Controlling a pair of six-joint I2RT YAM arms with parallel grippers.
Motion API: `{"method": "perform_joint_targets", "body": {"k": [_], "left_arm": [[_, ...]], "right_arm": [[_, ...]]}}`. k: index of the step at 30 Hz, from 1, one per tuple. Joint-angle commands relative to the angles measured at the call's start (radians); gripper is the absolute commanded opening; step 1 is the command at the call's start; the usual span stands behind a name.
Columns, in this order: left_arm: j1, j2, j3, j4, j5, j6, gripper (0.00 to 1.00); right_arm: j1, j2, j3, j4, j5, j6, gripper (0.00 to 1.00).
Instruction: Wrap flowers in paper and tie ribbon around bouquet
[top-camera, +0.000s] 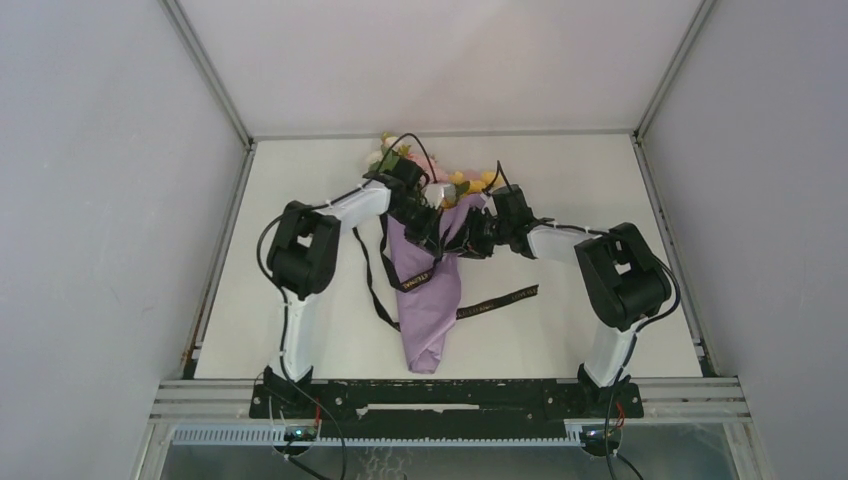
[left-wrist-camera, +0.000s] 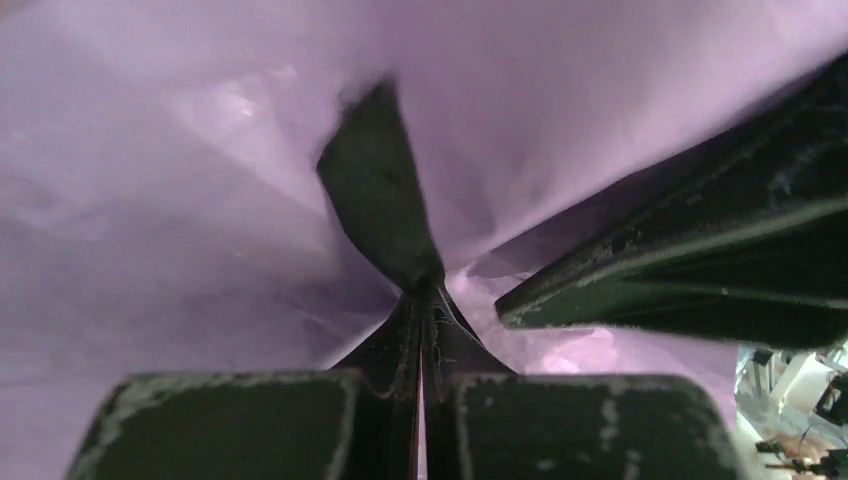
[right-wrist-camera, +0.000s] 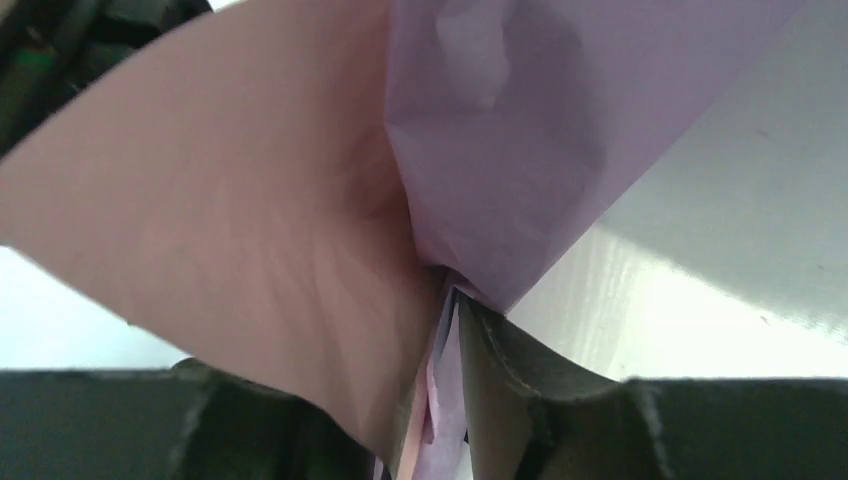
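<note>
Top external shows the flowers (top-camera: 455, 180) wrapped in paper (top-camera: 430, 300), with the ribbon (top-camera: 495, 302) untied below both hands. My left hand (left-wrist-camera: 425, 290) is clamped on ribbon. My right hand (right-wrist-camera: 450, 300) straddles paper, but I cannot tell if it grips.

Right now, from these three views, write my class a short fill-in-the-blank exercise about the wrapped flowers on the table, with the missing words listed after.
1. The paper around the flowers is ___ on its outside.
2. The left gripper is shut on the dark ___.
3. The paper's inner side, seen from the right wrist camera, is pale ___.
Missing words: purple; ribbon; pink.
</note>
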Motion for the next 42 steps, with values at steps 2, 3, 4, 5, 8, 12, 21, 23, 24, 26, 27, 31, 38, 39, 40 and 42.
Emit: {"method": "perform_joint_targets", "body": {"k": [2,3,4,5,8,12,21,23,24,26,27,31,38,39,40,42], "left_arm": [[-0.04,-0.014,0.031,0.004,-0.051,-0.014,0.0],[-0.04,0.003,0.029,0.003,-0.065,-0.014,0.0],[-0.04,0.017,0.026,0.002,-0.077,-0.014,0.0],[-0.041,0.03,0.02,0.002,-0.08,-0.013,0.0],[-0.041,0.051,0.003,0.013,-0.067,-0.017,0.0],[-0.04,0.05,-0.009,0.026,-0.062,-0.009,0.0],[-0.039,0.031,-0.049,0.066,-0.045,-0.024,0.0],[-0.04,0.023,-0.059,0.071,-0.051,-0.018,0.0],[-0.04,0.019,-0.062,0.073,-0.053,-0.016,0.0],[-0.04,0.013,-0.063,0.076,-0.055,-0.016,0.0],[-0.039,0.012,-0.063,0.077,-0.055,-0.016,0.0],[-0.04,0.005,-0.064,0.077,-0.057,-0.014,0.0],[-0.04,-0.006,-0.066,0.078,-0.068,-0.012,0.0],[-0.04,-0.006,-0.064,0.078,-0.07,-0.013,0.0],[-0.04,-0.007,-0.062,0.077,-0.074,-0.014,0.0],[-0.04,-0.008,-0.058,0.077,-0.081,-0.013,0.0]], "right_arm": [[-0.008,-0.097,-0.002,-0.091,0.116,-0.107,0.43],[-0.014,-0.13,-0.002,-0.128,0.132,-0.133,0.44],[-0.02,-0.164,-0.003,-0.17,0.145,-0.161,0.44],[-0.027,-0.199,-0.002,-0.24,0.161,-0.192,0.45],[-0.052,-0.321,0.007,-0.454,0.261,-0.322,0.46],[-0.102,-0.403,0.073,-0.706,0.283,-0.556,0.47],[0.096,-0.521,-0.065,-0.684,0.104,-1.653,0.63],[0.118,-0.465,-0.067,-0.739,0.088,-1.776,0.65],[0.121,-0.433,-0.063,-0.754,0.086,-1.79,0.65],[0.121,-0.375,-0.059,-0.758,0.089,-1.798,0.64],[0.121,-0.346,-0.059,-0.752,0.091,-1.799,0.64],[0.122,-0.243,-0.059,-0.693,0.099,-1.788,0.64],[0.151,-0.113,-0.059,-0.695,0.142,-1.785,0.62],[0.158,-0.101,-0.059,-0.705,0.158,-1.782,0.61],[0.167,-0.091,-0.059,-0.709,0.182,-1.773,0.59],[0.181,-0.079,-0.059,-0.708,0.234,-1.759,0.49]]}}
